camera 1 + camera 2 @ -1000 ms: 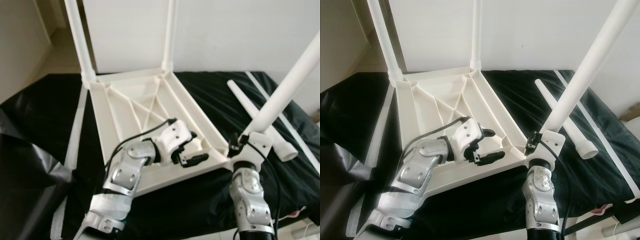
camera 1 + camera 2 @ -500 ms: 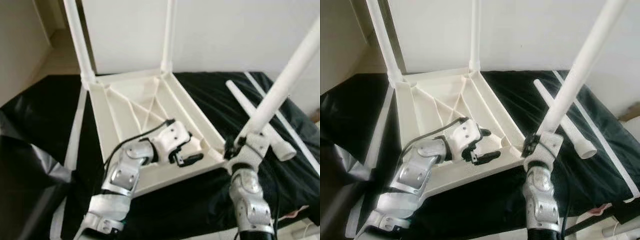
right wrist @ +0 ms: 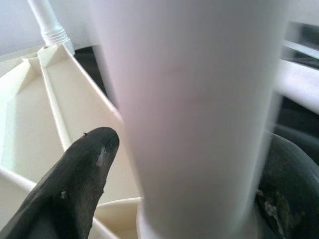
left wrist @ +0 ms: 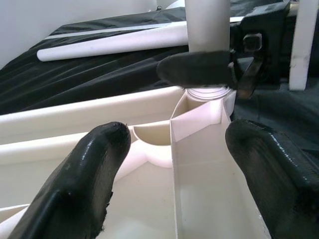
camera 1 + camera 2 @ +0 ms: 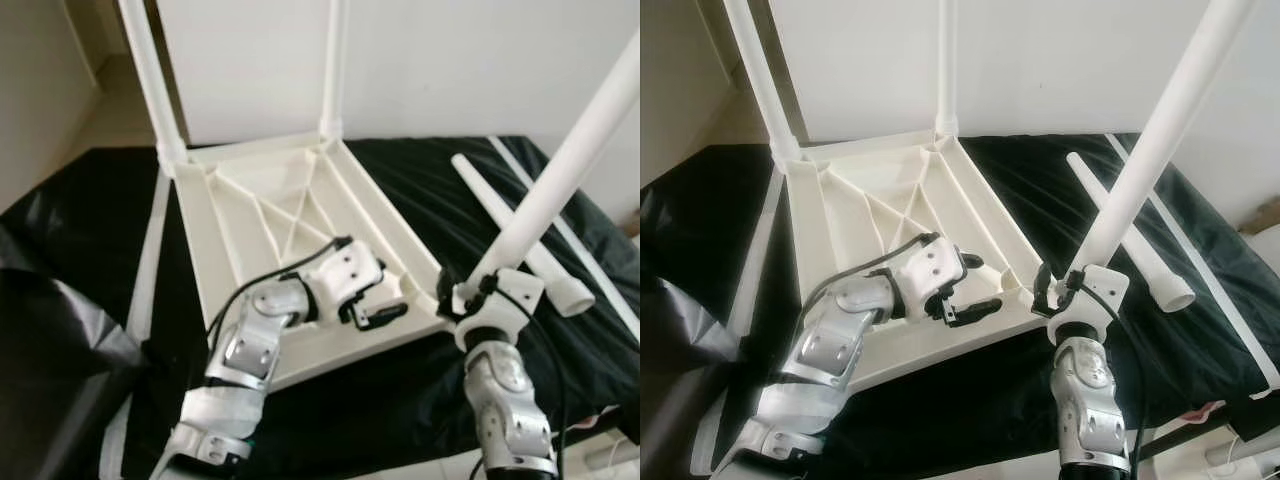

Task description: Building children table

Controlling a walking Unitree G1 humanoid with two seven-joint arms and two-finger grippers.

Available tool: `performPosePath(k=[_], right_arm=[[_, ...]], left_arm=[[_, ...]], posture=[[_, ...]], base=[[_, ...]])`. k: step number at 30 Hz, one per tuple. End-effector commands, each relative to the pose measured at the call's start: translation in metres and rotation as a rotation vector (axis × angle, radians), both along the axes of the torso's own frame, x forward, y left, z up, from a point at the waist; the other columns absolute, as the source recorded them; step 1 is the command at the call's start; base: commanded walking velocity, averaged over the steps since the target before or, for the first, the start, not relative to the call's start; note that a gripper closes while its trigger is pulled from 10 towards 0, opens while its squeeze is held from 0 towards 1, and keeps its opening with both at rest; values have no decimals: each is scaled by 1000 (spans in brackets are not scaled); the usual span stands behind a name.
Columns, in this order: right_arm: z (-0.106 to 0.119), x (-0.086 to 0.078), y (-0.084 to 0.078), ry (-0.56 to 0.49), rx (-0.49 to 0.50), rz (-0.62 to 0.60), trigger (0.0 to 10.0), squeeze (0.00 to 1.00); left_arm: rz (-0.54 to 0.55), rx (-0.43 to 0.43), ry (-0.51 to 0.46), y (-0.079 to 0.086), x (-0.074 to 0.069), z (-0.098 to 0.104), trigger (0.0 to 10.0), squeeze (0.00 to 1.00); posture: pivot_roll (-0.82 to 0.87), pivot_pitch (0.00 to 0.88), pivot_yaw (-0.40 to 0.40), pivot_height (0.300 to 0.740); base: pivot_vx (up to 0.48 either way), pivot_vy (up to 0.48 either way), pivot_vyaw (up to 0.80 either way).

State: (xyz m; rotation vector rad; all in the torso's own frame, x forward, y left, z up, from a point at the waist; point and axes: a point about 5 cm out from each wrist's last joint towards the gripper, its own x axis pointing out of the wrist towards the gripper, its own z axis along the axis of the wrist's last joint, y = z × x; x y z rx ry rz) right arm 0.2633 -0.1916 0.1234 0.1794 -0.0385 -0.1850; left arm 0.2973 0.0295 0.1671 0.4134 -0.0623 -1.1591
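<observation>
Right gripper (image 5: 1060, 290): nearest the camera, at the near right corner of the tabletop. Fingers open around the base of a white table leg (image 5: 1140, 170), which rises tilted toward the upper right. In the left wrist view the leg's lower end (image 4: 207, 30) sits at the mouth of the corner socket (image 4: 204, 94); whether it is fully seated cannot be told.

Left gripper (image 5: 375, 305): just beside, inside the near edge of the tabletop, close to the same corner. Fingers (image 4: 94, 169) spread apart, holding nothing, straddling a rib that runs to the socket. Likely steadying the tabletop while the leg goes in.

Tabletop (image 5: 240, 235): white plastic, lying underside up on a black sheet (image 5: 80, 230), ribbing and diagonal braces exposed. The near edge appears raised a little off the sheet.

Spare leg (image 5: 510, 235): white tube lying loose on the sheet to the right of the tabletop, apart from it, open end toward the near right. A thin white strip (image 5: 1200, 270) lies beyond it.

Fitted legs: two at the far corners, far left leg (image 5: 150, 85) and far right leg (image 5: 335, 65), both upright.

Wall (image 5: 1060, 60): white, behind the whole assembly.

Progress, as judged: two legs mounted, third being fitted now, fourth still loose. Remaining: seat the third, mount the fourth at the near left corner, turn the table upright.
</observation>
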Motion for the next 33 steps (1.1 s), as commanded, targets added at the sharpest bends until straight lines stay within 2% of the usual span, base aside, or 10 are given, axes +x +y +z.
performPosePath(k=[1,4,5,6,17,21,22,27,33], right_arm=[[3,-3,-8,-31,-5,58,10000,0],[4,-3,-12,-34,-16,77,10000,0],[4,-2,-23,-29,-57,91,10000,0],[4,0,-26,-27,-70,103,10000,0],[10,15,-34,-37,-178,288,10000,0],[10,16,-34,-30,-195,338,10000,0],[10,17,-32,-23,-220,411,10000,0],[9,21,-26,-16,-260,524,10000,0],[13,26,-26,-28,-302,560,10000,0]], left_arm=[[299,-80,-63,7,11,-1,10000,0],[287,-81,-54,6,10,-1,10000,0],[251,-87,-42,4,8,-2,10000,0],[235,-92,-34,3,7,-2,10000,0],[191,-82,-71,-5,2,-1,10000,0],[181,-76,-78,-6,0,-3,10000,0],[172,-73,-80,-7,0,-3,10000,0],[149,-55,-110,-8,-1,-1,10000,0],[133,-61,-108,-9,-2,1,10000,0]], posture=[[-45,2,-43,740],[-45,2,-43,740],[-48,0,-44,740],[-48,0,-44,740],[-47,0,-41,740],[-49,0,-38,740],[-51,0,-37,740],[-52,0,-33,740],[-47,0,-32,740]], base=[[0,0,0],[0,0,0],[0,0,0],[0,0,0],[0,0,0],[0,0,0],[0,0,0],[0,0,0],[0,0,0]])
